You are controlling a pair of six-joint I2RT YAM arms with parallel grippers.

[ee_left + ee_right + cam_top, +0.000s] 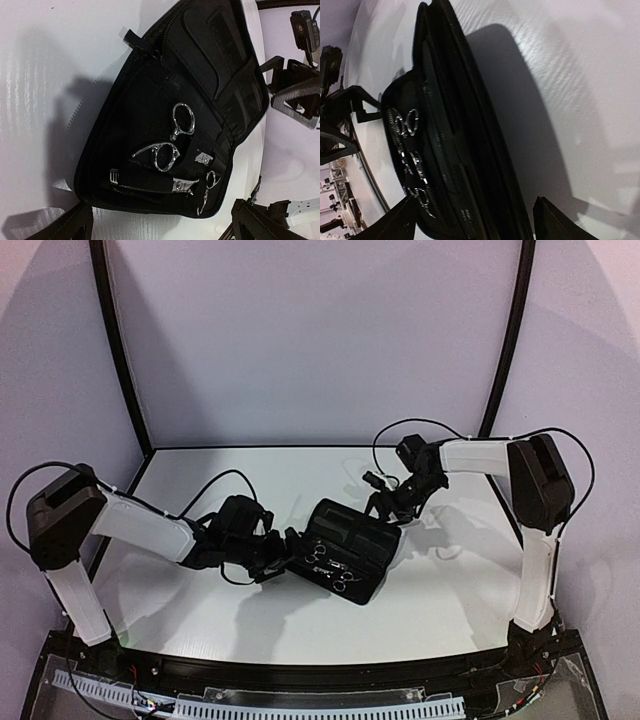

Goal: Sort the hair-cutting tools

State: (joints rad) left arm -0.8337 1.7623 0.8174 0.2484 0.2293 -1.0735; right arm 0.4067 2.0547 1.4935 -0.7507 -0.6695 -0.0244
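Note:
A black zip case lies open in the middle of the table. Two silver scissors are tucked under its straps, one with large ring handles and one with smaller rings; they also show as scissors from above and as scissors in the right wrist view. My left gripper is open at the case's left edge, its fingers either side of that edge. At the far right edge my right gripper has its jaws wide apart, and the case's raised side runs between them.
The white table is walled by pale panels at the back and both sides. Black cables trail from both arms, one looping on the table behind the left gripper.

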